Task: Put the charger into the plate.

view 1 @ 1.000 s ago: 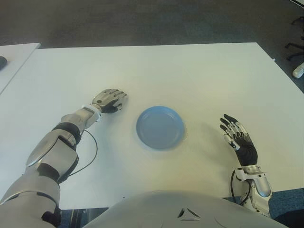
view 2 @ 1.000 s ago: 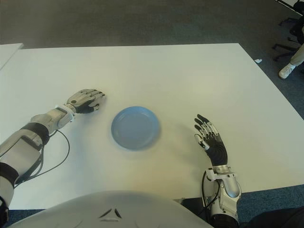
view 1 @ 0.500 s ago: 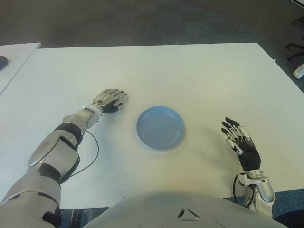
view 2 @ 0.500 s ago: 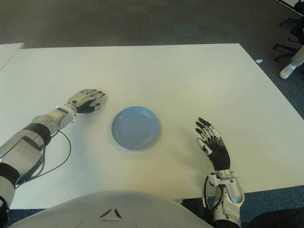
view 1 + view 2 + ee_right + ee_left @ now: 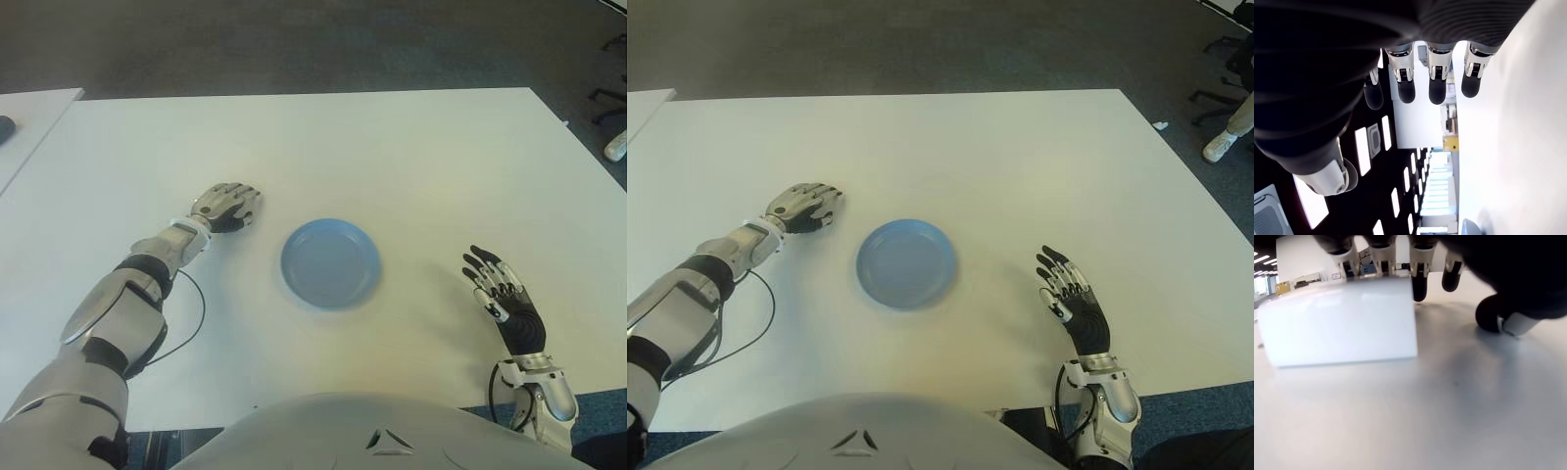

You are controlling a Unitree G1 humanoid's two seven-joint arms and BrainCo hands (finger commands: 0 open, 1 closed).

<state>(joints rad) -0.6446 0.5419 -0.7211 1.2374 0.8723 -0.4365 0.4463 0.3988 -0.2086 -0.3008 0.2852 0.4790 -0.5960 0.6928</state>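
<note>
- The charger (image 5: 1342,325) is a white block. It sits on the table (image 5: 392,147) right under the left hand (image 5: 227,207), in the left half of the table, about midway between the near and far edges.
- From the head views the hand covers the charger, so it does not show there. The left wrist view shows it well.
- In that view the fingertips (image 5: 1419,289) hang over the top of the block. The thumb (image 5: 1498,319) is off to one side and does not touch it. The hand is curled over the charger, but I think it does not grip it yet.
- The block's long side looks like it runs across the fingers, so the fingers can close over the short way.
- The blue plate (image 5: 330,262) is just beside this hand, toward the middle of the table. The plate has nothing in it.
- The left hand is much nearer the charger, so it should do the lift and the short move to the plate.
- The right hand (image 5: 503,304) shows near the front right corner, well apart from the plate, fingers spread and holding nothing.
</note>
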